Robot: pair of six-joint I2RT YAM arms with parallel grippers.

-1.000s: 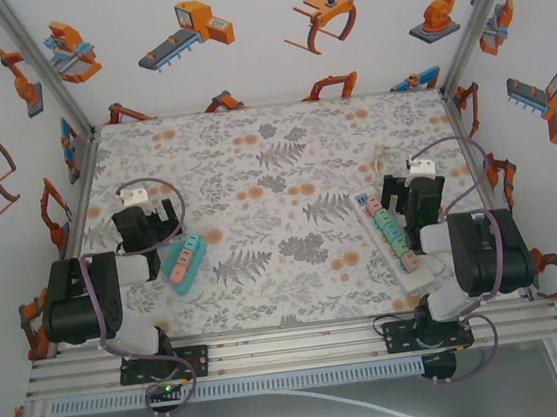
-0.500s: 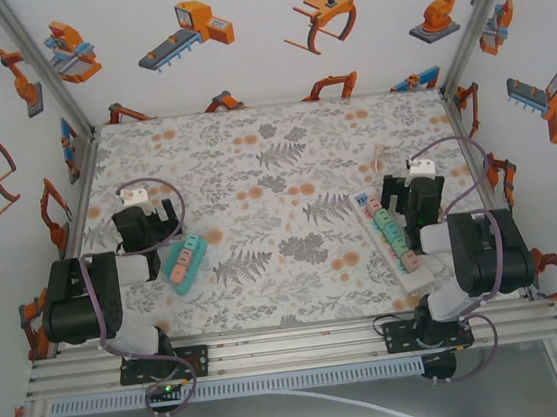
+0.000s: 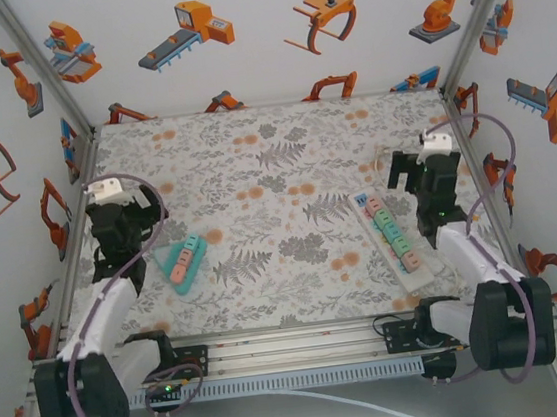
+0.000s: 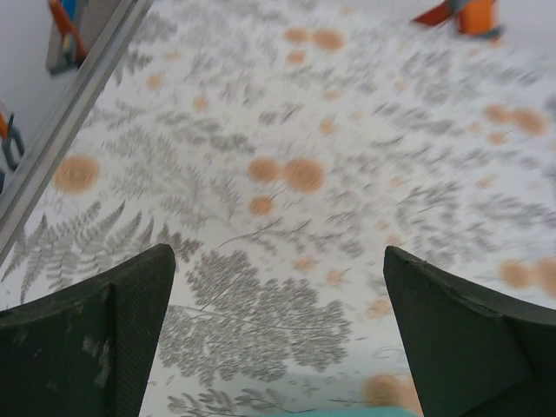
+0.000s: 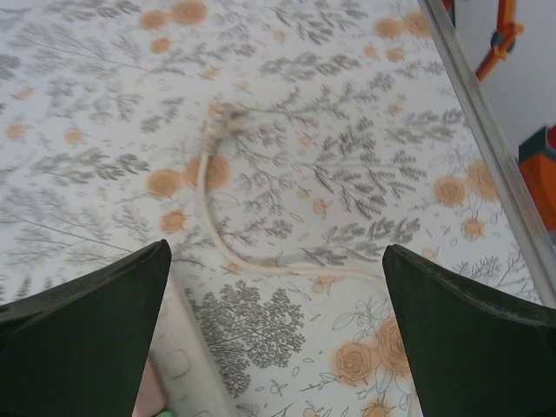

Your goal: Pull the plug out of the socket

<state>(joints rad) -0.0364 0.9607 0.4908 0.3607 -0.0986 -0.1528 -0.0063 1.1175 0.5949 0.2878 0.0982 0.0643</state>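
Left tool (image 4: pixel 276 295) and right tool (image 5: pixel 276 295) spread empty, we are holding both above the surface (image 3: pixel 273 164), likely to sight the socket strip (image 3: pixel 393 239).

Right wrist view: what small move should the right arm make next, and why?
Probably draw the right tool back and down toward the strip. The tool is open and empty above the cord, and the strip sits just at the lower edge of the wrist view, so nothing is gripped yet.
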